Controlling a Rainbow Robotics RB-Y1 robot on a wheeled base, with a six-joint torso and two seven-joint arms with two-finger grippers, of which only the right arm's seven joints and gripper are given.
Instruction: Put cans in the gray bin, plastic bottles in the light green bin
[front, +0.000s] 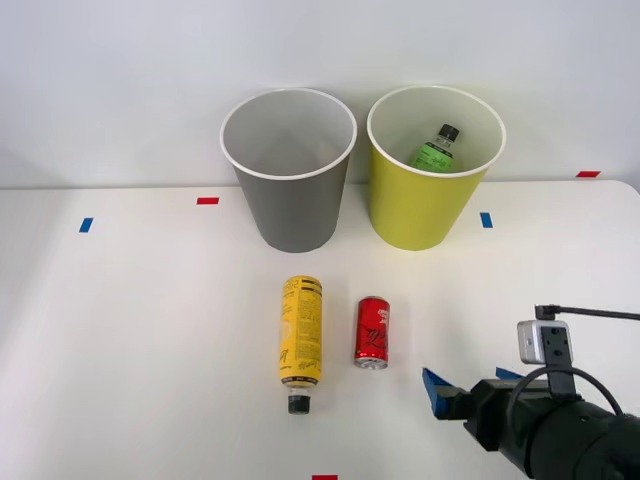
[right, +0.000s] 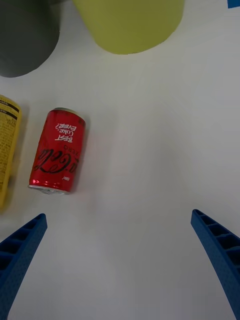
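Right gripper: nearest the camera, low over the table; blue ribbed fingers spread wide, nothing between them; black arm and a small gray camera block behind.
Table: plain white surface under everything; small red and blue tape marks scattered on it.
Red can: lying on its side on the table, just ahead of the fingers and off toward one of them, outside the gap; short, red body with white lettering, silver ends; clear of both fingers. Seen from the front, long axis roughly toward the bins.
Yellow bottle: lying on its side just beside the can, on the side away from the gripper, not touching it; slim, yellow label with black print, black cap pointing toward the near table edge; longer than the can.
Gray bin: upright, well beyond the fingers, past the yellow bottle and the can; round, tapered, white rim, white inside.
Light green bin: upright just beside the gray bin, farther from the bottle, more nearly straight ahead of the fingers; same shape, yellow-green wall, white rim and inside.
Green bottle: inside the light green bin, leaning against its wall; green label, dark cap uppermost.
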